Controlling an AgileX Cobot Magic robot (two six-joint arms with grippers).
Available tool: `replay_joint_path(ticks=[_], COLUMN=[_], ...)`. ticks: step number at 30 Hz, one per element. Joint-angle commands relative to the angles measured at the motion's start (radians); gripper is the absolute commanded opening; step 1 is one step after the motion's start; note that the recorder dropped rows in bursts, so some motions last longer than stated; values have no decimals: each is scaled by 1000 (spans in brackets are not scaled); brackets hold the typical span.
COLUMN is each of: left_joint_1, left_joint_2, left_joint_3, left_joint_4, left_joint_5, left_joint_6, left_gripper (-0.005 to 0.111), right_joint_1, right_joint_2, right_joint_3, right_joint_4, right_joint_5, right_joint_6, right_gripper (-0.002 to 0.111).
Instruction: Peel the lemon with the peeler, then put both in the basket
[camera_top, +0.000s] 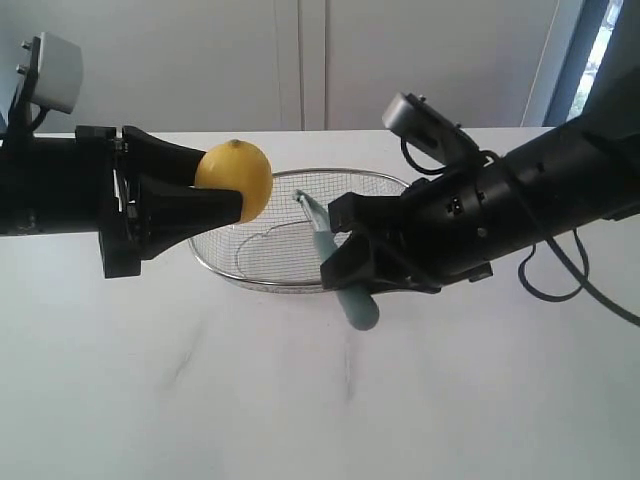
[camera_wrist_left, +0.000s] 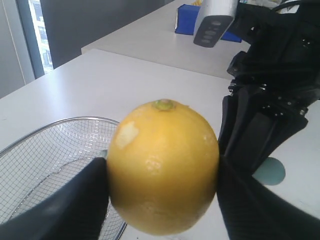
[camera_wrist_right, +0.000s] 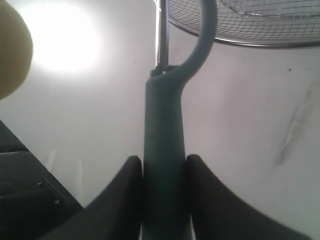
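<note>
My left gripper (camera_top: 232, 190) is shut on the yellow lemon (camera_top: 235, 180), held in the air at the left rim of the wire basket (camera_top: 290, 281). Up close the lemon (camera_wrist_left: 162, 167) fills the gap between the black fingers (camera_wrist_left: 82, 200), nub up, with a small pale patch of shine. My right gripper (camera_top: 345, 262) is shut on the peeler (camera_top: 325, 235) by its teal handle, blade head pointing toward the lemon above the basket. In the right wrist view the handle (camera_wrist_right: 164, 150) stands pinched between both fingers (camera_wrist_right: 125, 195), and the lemon (camera_wrist_right: 12, 50) shows blurred at the edge.
The white table (camera_top: 300, 400) spreads in front of the basket. A blue box (camera_wrist_left: 187, 22) sits on a far table in the left wrist view. The right arm's black body (camera_wrist_left: 272, 85) and its cable (camera_top: 555, 280) hang close beside the lemon.
</note>
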Motion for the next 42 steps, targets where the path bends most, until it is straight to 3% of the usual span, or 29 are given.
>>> replay_joint_path(ticks=[1,8,42], left_joint_1=[1,1,1], left_joint_2=[-4,-4,-4], left_joint_3=[0,0,0], left_joint_4=[-16,-16,-16], left_joint_5=[21,21,21], left_joint_6=[4,4,4], left_gripper=[0,0,0], right_joint_1=[3,3,1], right_joint_2=[-2,-2,-130], right_joint_3=[4,-11,-14], right_joint_4=[70,178,211], right_joint_5=[14,91,71], right_joint_6=[-42,-114,-140], right_gripper=[0,0,0])
